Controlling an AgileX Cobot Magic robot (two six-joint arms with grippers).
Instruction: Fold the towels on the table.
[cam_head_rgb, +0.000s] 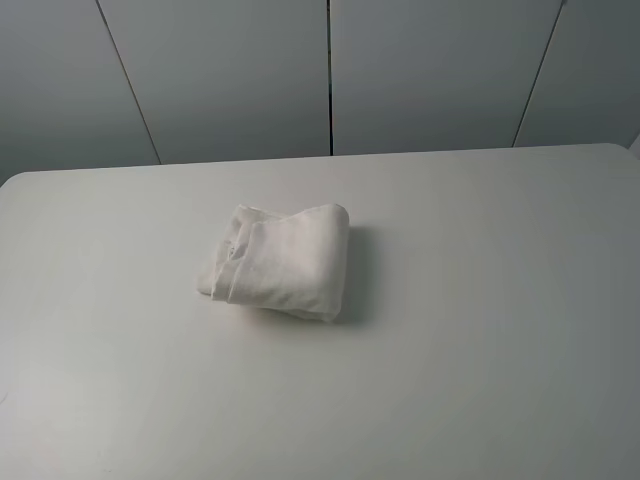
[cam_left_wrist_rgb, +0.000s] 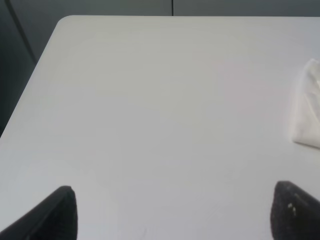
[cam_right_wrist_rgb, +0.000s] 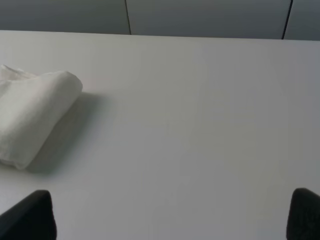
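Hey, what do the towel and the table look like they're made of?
The towel looks like soft white terry cloth: its surface is fuzzy and nubbly, and it sits in plump, rounded folds. The table looks like a smooth, matte white board, perhaps laminate or painted: it shows no grain and only dull, even shading. Its exact material cannot be told.

Folded towel (cam_head_rgb: 280, 262) sits alone near the middle of the table (cam_head_rgb: 500, 380), a low, thick bundle, the only obstacle. Bare tabletop lies open all round it: left, right, near and far. Both grippers are clear of it, nothing between them and the towel.
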